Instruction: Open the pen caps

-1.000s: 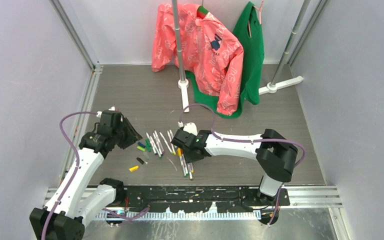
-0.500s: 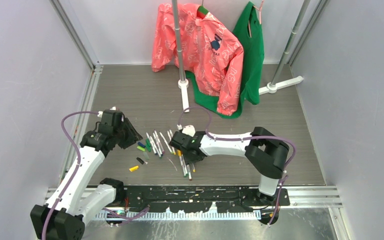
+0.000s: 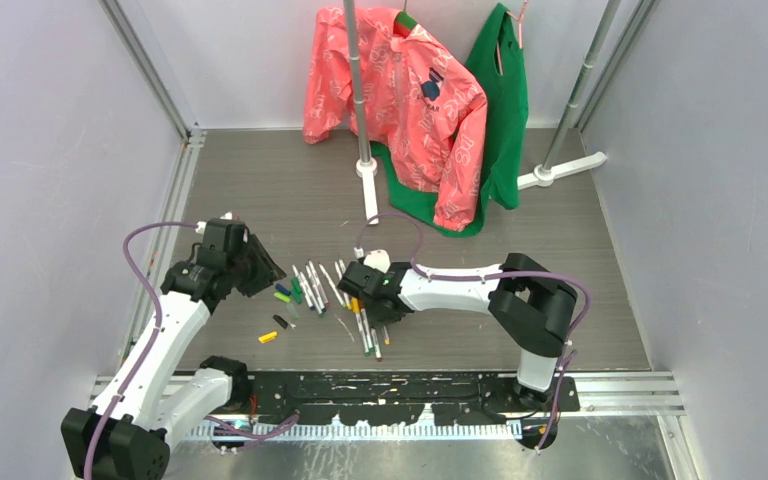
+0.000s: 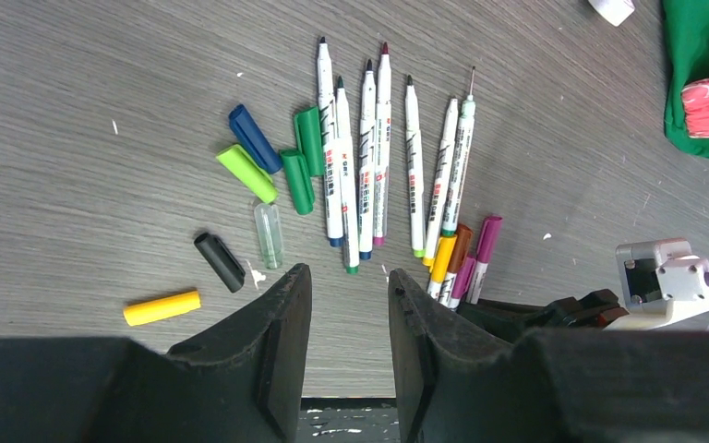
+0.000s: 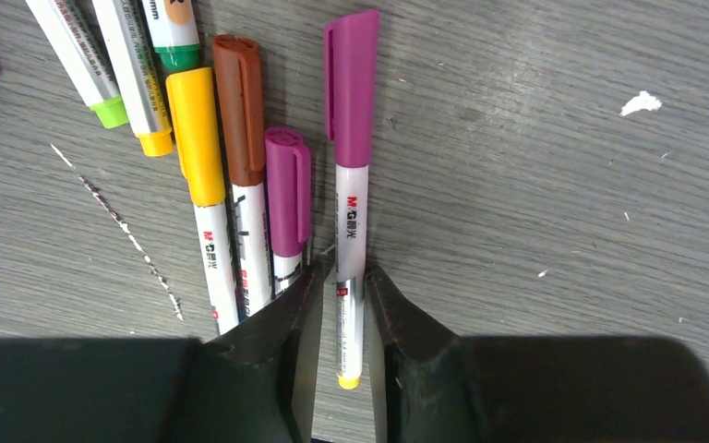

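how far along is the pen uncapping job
Done: seven pens lie uncapped, tips bare, loose caps beside them. In hand: the right gripper brackets the barrel of the magenta-capped pen; whether it is clamped isn't clear. The left gripper hovers open, empty. Left: that pen, the yellow-capped pen, the brown-capped pen and the purple-capped pen.
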Robot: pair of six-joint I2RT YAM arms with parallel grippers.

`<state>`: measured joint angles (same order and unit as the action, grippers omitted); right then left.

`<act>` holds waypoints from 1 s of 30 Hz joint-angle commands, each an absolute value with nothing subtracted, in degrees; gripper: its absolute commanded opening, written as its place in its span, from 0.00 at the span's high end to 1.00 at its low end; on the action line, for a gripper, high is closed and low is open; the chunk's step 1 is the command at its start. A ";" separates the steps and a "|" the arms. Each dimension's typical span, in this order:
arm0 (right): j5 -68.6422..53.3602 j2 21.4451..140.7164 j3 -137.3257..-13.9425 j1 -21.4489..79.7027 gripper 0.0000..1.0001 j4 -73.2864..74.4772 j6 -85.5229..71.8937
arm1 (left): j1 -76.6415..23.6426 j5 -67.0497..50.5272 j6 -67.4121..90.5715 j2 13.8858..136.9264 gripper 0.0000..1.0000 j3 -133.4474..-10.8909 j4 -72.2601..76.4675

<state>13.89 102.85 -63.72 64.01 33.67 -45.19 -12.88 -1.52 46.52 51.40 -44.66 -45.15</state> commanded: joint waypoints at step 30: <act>10.22 95.30 -74.01 64.93 0.99 43.48 -41.84 | -17.20 -17.50 55.49 49.69 0.61 -36.95 -25.68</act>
